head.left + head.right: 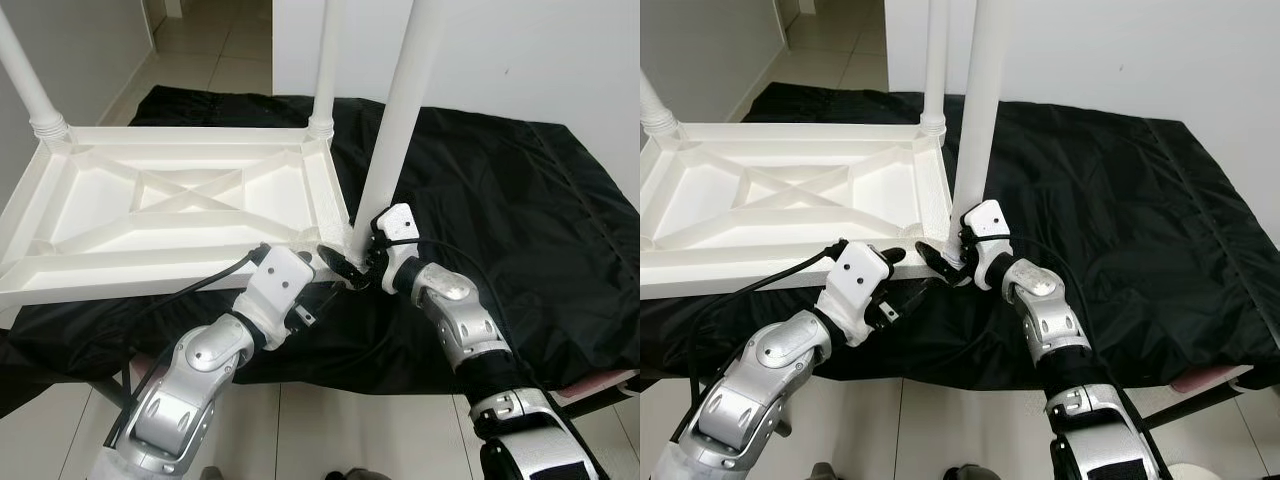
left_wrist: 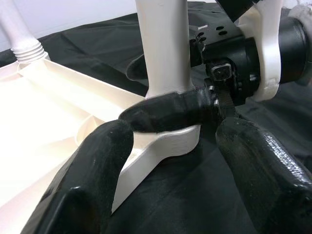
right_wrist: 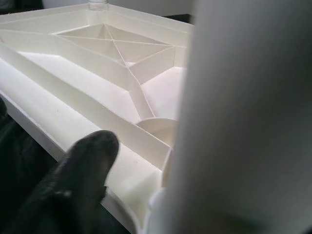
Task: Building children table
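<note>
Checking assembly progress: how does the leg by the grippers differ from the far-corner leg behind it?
The near leg stands at the corner of the upturned tabletop closest to the robot, with the right gripper at its base; the far leg stands free at the back corner. The near leg leans in the eye views; the far leg looks straighter. Both are white, round and point upward.

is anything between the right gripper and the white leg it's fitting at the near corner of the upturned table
Nothing visible. The right gripper is still open around the base of the white plastic table leg, at the near corner socket of the upside-down white tabletop. The left gripper sits beside it, open.
</note>
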`<state>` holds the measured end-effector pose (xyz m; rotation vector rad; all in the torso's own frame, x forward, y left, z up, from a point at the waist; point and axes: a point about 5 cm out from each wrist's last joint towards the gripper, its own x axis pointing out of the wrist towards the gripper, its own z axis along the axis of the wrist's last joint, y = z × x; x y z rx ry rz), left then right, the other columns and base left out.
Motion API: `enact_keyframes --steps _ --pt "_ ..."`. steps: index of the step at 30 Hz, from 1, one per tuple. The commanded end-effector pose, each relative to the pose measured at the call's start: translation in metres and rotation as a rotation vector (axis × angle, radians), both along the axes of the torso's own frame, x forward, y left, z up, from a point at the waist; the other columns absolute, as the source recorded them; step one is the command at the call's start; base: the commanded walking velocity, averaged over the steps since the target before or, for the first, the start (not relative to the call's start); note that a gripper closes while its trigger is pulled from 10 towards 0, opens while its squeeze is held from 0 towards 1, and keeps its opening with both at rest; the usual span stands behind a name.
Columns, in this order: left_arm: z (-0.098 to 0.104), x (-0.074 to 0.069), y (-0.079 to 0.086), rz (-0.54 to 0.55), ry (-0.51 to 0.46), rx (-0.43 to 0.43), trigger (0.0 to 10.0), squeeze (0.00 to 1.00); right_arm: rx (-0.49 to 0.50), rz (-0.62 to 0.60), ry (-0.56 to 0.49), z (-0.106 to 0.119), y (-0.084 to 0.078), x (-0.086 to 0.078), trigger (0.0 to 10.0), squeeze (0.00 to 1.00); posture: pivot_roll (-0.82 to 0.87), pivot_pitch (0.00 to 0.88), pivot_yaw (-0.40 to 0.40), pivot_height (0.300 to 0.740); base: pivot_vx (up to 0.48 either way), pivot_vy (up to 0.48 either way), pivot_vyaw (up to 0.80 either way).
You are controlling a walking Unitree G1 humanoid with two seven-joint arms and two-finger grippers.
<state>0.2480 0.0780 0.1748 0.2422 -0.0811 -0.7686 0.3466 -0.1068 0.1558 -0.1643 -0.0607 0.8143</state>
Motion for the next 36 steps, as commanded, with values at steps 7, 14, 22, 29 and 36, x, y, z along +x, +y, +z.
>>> enact_keyframes --steps 7,14,22,29,36 --pt "-0.001 0.001 0.004 0.023 -0.003 0.015 10.0 0.0 -0.028 0.035 0.02 -0.005 -0.007 0.005 0.0 0.0 0.02 0.074 -0.065 0.74 0.0 0.0 0.0" --pt "-0.001 0.002 0.004 0.027 -0.002 0.014 10.0 0.0 -0.001 0.026 0.058 -0.01 -0.016 0.005 10.0 0.0 0.01 0.083 -0.062 0.74 0.0 0.0 0.0" --pt "0.0 0.003 0.005 0.026 -0.004 0.013 10.0 0.0 0.048 -0.041 0.059 -0.008 -0.009 0.004 10.0 0.0 0.0 0.091 -0.059 0.74 0.0 0.0 0.0" --pt "-0.001 0.002 0.005 0.028 -0.001 0.011 10.0 0.0 0.085 -0.083 0.036 -0.006 0.0 0.0 10.0 0.0 0.0 0.098 -0.064 0.74 0.0 0.0 0.0" --pt "-0.001 0.002 0.007 0.035 0.0 0.013 10.0 0.0 0.148 -0.273 0.017 0.001 0.008 -0.002 10.0 0.0 0.0 0.1 -0.066 0.74 0.0 0.0 0.0"
